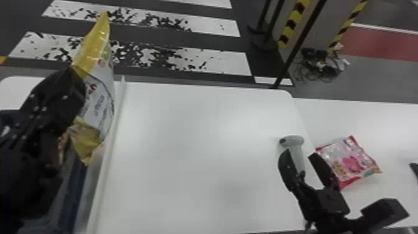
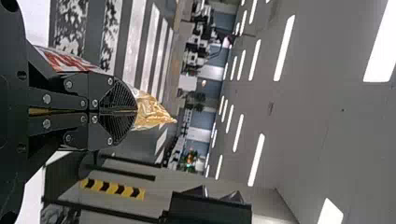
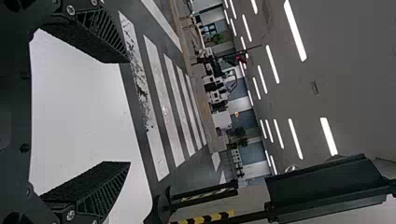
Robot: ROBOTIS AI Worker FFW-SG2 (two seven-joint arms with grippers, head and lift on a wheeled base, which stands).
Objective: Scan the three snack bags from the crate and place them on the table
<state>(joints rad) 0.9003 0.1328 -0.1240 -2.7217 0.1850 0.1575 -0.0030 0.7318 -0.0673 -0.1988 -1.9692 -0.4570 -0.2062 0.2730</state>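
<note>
Yellow-and-white snack bag (image 1: 101, 107) is hanging at the far left in the head view, long side up and leaning slightly, with the left gripper (image 1: 77, 81) clamping it; in the left wrist view the fingers are pressing close together on the film, and a gold end is sticking out past the tips. Blue crate (image 1: 74, 193) is sitting below, partly hidden by the left arm. White worktop (image 1: 192, 140) is extending rightward from a raised pale edge (image 1: 107, 168). Grey-white scanner (image 1: 294, 140) is resting near the worktop's right side. Right gripper (image 1: 300, 154) is holding its fingers wide apart, nothing clamped; the scanner's handle is appearing between them in the head view, contact unclear. Pink-and-red snack bag (image 1: 353, 161) is lying farther right on a white surface (image 1: 379, 121). Dark object (image 1: 415, 169) is showing at the right edge, identity unclear.
</note>
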